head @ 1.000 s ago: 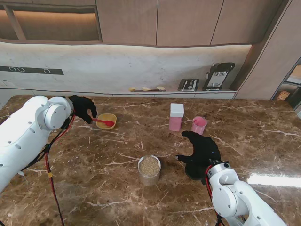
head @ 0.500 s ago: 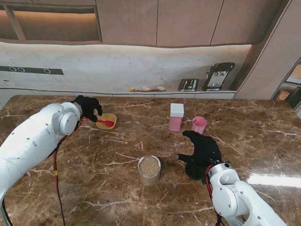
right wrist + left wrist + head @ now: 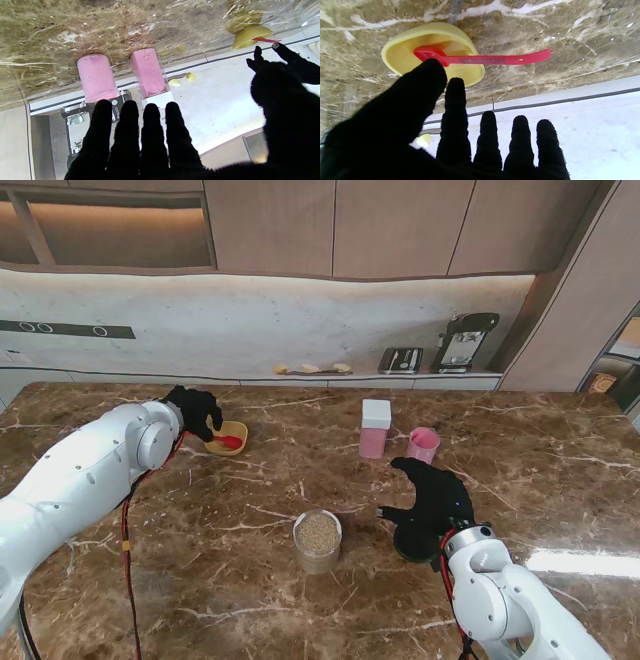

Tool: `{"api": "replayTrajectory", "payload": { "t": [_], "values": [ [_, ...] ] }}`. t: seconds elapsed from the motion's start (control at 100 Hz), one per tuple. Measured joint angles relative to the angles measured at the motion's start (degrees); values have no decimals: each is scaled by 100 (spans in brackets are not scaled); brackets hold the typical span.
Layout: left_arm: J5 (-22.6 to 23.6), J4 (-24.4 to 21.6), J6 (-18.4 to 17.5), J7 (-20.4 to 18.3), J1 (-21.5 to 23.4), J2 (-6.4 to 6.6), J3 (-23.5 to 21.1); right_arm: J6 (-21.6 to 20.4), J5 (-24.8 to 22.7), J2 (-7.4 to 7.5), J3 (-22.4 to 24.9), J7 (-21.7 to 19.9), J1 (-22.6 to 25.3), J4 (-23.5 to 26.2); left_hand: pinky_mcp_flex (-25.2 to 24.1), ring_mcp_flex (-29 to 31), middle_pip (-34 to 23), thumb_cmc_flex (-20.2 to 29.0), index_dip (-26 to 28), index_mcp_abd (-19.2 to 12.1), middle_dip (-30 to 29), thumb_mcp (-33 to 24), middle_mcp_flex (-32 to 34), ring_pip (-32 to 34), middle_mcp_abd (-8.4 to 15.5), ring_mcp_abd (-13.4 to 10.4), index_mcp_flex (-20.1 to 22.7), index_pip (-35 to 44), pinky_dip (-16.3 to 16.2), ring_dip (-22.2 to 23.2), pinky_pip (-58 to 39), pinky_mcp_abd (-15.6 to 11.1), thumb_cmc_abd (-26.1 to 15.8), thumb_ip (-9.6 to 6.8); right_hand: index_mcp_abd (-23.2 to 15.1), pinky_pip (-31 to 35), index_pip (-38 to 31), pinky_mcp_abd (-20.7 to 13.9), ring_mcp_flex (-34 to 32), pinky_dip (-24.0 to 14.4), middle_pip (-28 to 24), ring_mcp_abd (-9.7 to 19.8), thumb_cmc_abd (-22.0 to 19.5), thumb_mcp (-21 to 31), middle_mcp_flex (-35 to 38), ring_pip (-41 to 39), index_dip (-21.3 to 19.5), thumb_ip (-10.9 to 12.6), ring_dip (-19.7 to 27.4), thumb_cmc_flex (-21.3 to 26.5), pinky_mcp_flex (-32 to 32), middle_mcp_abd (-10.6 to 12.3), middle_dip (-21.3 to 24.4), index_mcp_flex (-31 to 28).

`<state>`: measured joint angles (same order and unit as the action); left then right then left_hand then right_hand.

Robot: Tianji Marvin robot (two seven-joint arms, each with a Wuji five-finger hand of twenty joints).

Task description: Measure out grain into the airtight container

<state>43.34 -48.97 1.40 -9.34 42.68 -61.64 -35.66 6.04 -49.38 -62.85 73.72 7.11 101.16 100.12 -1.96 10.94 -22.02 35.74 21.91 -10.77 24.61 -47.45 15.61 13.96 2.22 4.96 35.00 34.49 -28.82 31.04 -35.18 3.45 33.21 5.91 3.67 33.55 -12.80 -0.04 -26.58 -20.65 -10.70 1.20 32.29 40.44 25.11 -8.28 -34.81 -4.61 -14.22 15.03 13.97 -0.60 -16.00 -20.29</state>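
Left hand [image 3: 196,411] hovers by the yellow bowl [image 3: 228,437] – fingers spread, holding nothing – red scoop [image 3: 480,57] resting in it. Right hand [image 3: 430,498], also spread, sits near the grain jar [image 3: 318,540] and pink container [image 3: 375,428].

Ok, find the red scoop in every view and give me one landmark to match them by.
Stand view: red scoop lies in the yellow bowl, far left, at the left hand.
Left wrist view: scoop bridges the bowl's rim.
Right wrist view: scoop on bowl.
Landmark: the yellow bowl.
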Motion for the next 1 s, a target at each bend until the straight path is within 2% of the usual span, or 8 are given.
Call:
{"api": "replayTrajectory", "payload": {
  "t": [0.06, 0.32, 0.55, 0.71, 0.75, 0.79, 0.91, 1.0],
  "values": [
    [-53, 83, -4, 23, -52, -12, 112, 7, 1, 0, -1, -23, 0, 9, 0, 0, -1, 0, -9, 0, 0, 0, 0, 0, 20, 0, 95, -8, 0, 0, 0, 0, -1, 0, 0, 17, 0, 0, 0, 0, 0, -31, 0, 0, -2, 0, 0, 0, 0, 0, 0, -16, 0, 0],
    [-258, 475, -102, 115, -293, -98, 631, 1, 49, 0, 0, -55, -2, 15, 0, 0, -1, 0, -219, 0, 0, 0, 0, 1, 46, -1, 17, -440, 0, 0, -1, 0, -3, 0, 0, 22, -1, 2, 0, 0, 0, -34, -9, 0, -5, 0, 0, 0, 0, 0, -1, -21, 0, 0],
    [-395, 644, -138, 115, -416, -169, 810, -4, 88, 3, -5, -136, -21, 7, 0, 0, -1, 0, -219, 0, 0, 1, 0, 1, 47, -3, 12, -494, 0, 0, -1, 0, -68, 0, 0, 24, -1, 5, 0, 0, 0, -35, -16, 0, -7, -1, 0, 0, 0, 0, -1, -25, 0, 0],
    [-473, 782, -199, 117, -537, -217, 1053, -11, 88, 3, -5, -122, -23, 1, 0, 0, -1, 0, -110, 44, 0, 1, 0, 2, 47, -4, 20, -135, -1, 1, -1, -2, -69, 4, 0, 26, -1, 7, 0, 0, 0, -36, -16, 0, -9, -2, 1, 0, 0, 0, -1, -25, 0, 0],
    [-498, 820, -213, 122, -553, -235, 1076, -12, 88, 3, -5, -121, -23, -1, 0, 0, -17, 0, -50, 56, 0, 1, 0, 25, 47, -5, 19, 12, -1, 1, -1, -4, -69, 120, 0, 26, -1, 7, 0, 0, 0, -36, -16, 0, -9, -3, 1, 0, 0, 0, -1, -25, 0, 0],
    [-513, 866, -228, 148, -578, -253, 1134, -13, 88, 3, -5, -120, -24, -1, 0, 0, -70, 0, 4, 90, 0, 1, 0, 62, 47, -6, 19, 104, -2, 1, 0, -6, -69, 157, 0, 45, -1, 8, 0, 0, 0, -36, -16, 0, -9, -3, 1, 0, 0, 0, -1, -25, 0, 0],
    [-528, 940, -264, 200, -624, -287, 1253, -20, 89, 3, 1, -113, -24, -4, 0, 0, -84, -3, 72, 267, 0, -125, 0, 139, 47, -7, -73, 286, -2, 15, -79, -12, -69, 157, 0, 92, -1, 9, 0, 1, 0, -38, -17, 0, -9, -7, 1, 0, 0, 0, -1, -25, 0, 0],
    [-528, 955, -312, 215, -630, -297, 1254, -32, 96, 2, 9, -113, -23, -6, 0, 0, -133, -107, 112, 278, 0, -147, 2, 142, 47, -7, -73, 349, -3, 18, -125, -13, -69, 157, -1, 93, -1, 11, 0, 1, 0, -44, -17, 0, -9, -7, 1, 0, 0, 0, -1, -25, 0, 0]
  ]
}}
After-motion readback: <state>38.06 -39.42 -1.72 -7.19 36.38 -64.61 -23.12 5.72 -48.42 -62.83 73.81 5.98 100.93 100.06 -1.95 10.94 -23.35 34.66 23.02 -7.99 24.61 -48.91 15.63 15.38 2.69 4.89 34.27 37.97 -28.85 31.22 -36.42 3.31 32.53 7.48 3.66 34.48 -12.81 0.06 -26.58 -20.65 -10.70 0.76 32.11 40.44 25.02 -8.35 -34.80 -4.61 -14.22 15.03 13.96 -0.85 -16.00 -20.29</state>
